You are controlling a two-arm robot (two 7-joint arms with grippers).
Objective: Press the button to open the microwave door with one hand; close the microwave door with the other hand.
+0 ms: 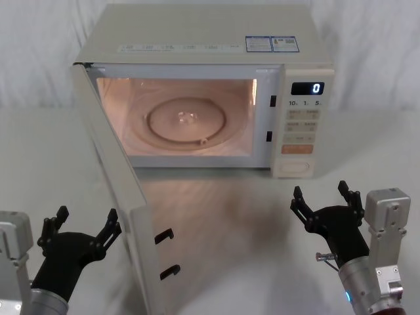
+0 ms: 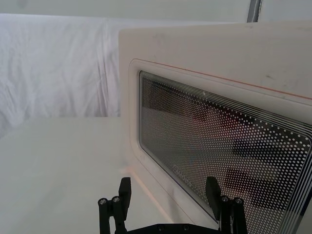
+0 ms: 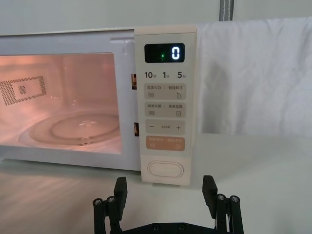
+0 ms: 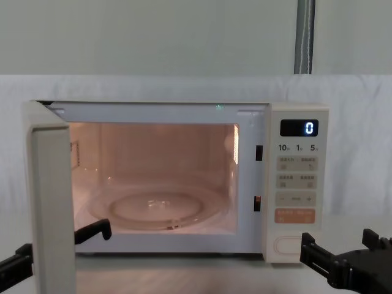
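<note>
Lit oven cavity and its surroundings

A glass turntable lies inside; at right the display reads 0 above an orange key; white cloth hangs far behind.

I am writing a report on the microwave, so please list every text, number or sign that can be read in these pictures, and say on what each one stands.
"0": lit on the digital display at the top of the control panel.
"10", "1", "5": printed in a row under the display, above the small keys; the tiny marks beside them are too small to read.
Key labels: too small to read.
Blue stickers on the microwave's top: blurred, unreadable.
</note>
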